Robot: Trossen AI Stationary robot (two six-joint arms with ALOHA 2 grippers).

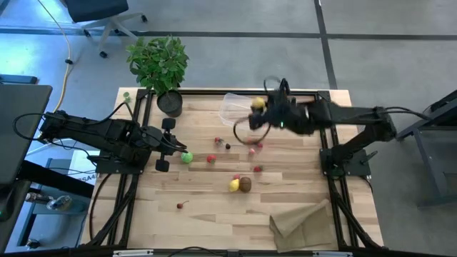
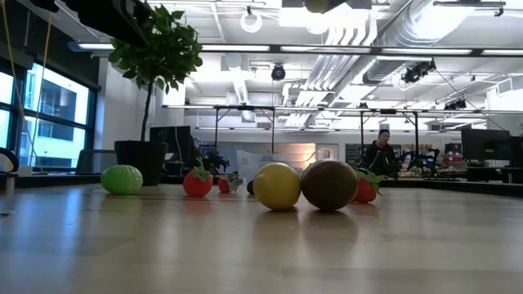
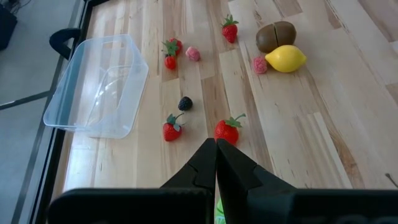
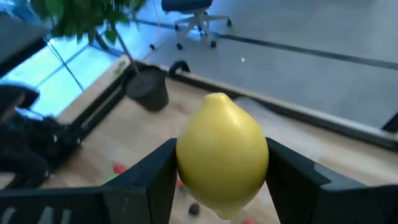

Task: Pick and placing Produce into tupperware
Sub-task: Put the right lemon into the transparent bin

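Note:
My right gripper [image 1: 258, 113] hangs above the table's far middle, shut on a yellow lemon [image 1: 258, 104], beside and partly over the clear tupperware [image 1: 232, 107], which stands empty on its base [image 3: 96, 87]. A second lemon [image 1: 234, 185] and a brown kiwi [image 1: 245, 185] lie side by side on the table. Several red berries [image 3: 227, 129] are scattered mid-table. My left gripper [image 1: 178, 147] waits shut at the left, just by the green lime [image 1: 186, 157]. My right gripper pinches the lemon across its middle, one finger [image 4: 155, 177] on each side [image 4: 186, 162]. The fingers slant downward from the table's right side. The lemon is lifted clear of the table, with one pointed end [image 4: 217, 96] showing above the fingers.
A potted plant [image 1: 158, 64] stands at the far left corner and a folded brown cloth lies at the near right. Bare wood lies at the near left. A person [image 2: 382, 151] is far off in the room behind.

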